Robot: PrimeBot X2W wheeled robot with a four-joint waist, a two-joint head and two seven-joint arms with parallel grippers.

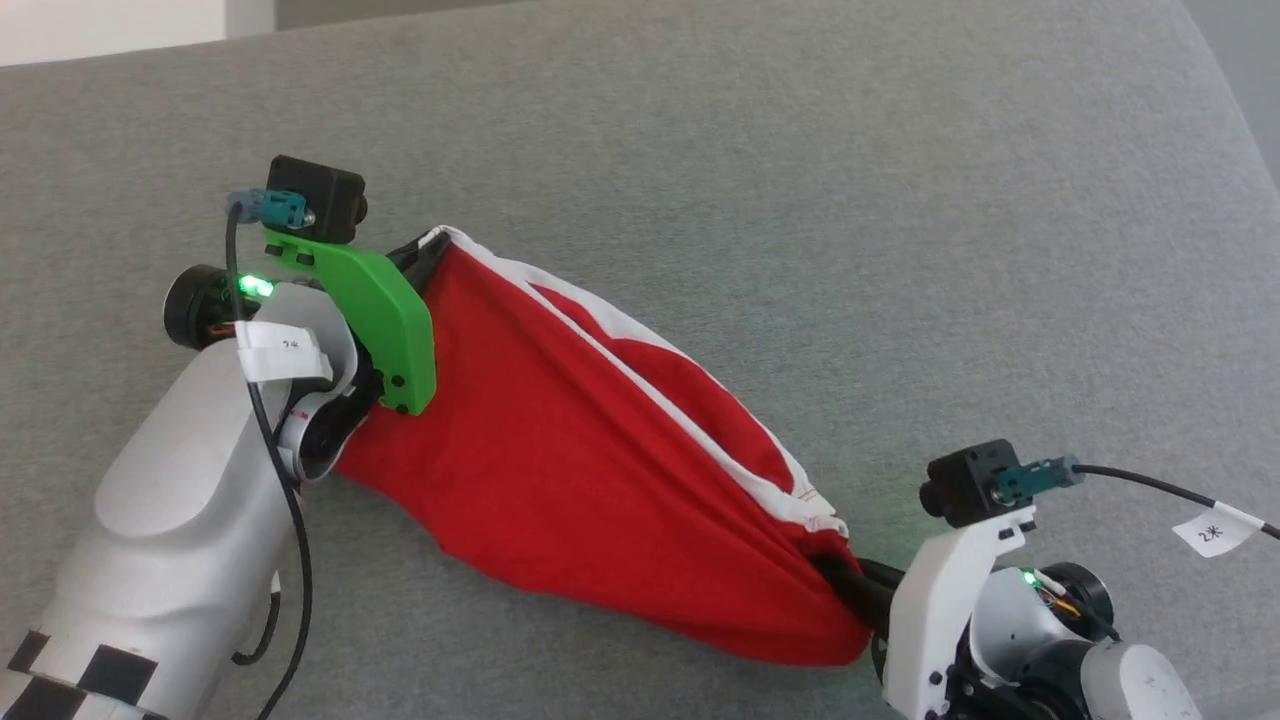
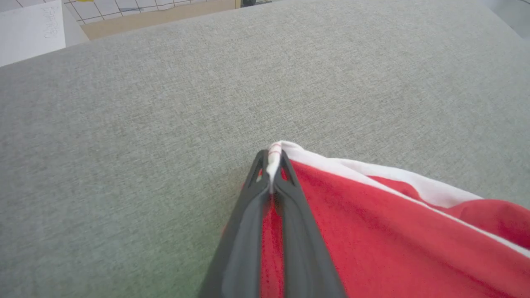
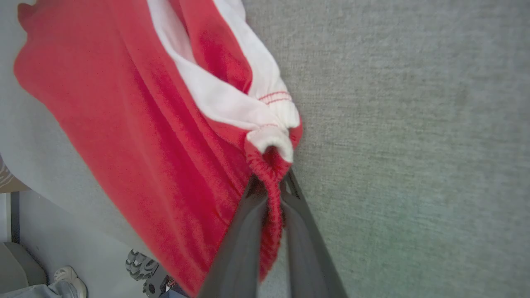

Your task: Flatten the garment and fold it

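Pale left forearm (image 1: 170, 520) climbs from the lower left corner of the head view, slanting up and to the right; its wrist carries a green bracket (image 1: 385, 310), and beyond that the left gripper (image 1: 425, 245) reaches toward the far side. Its dark fingers (image 2: 298, 231) are pressed together on a corner of the garment (image 1: 560, 440); the left wrist view has the white trim (image 2: 372, 171) nipped right at their tips.

From the lower right corner the right gripper (image 1: 850, 585) points up and to the left, its white bracket (image 1: 930, 620) just behind it. It too is clamped; the right wrist view shows a gathered red edge pinched between the two fingers, just below a bunched white band.

Between the two grips the garment stretches on a diagonal, high at the left and low at the right; its red bulk bellies toward the near side. Whether that fold touches below, I cannot tell.

Under it lies the grey fabric surface (image 1: 800, 200), spreading wide on the far side and to the right. Its far edge crosses the top of the head view and rounds off at the upper right; the left wrist view shows a tan strip (image 2: 165, 16) and a white panel with grid lines past that edge. In the right wrist view pale floor (image 3: 41, 165) lies beyond the garment's left side, with a shoe (image 3: 68, 275) low in that corner.
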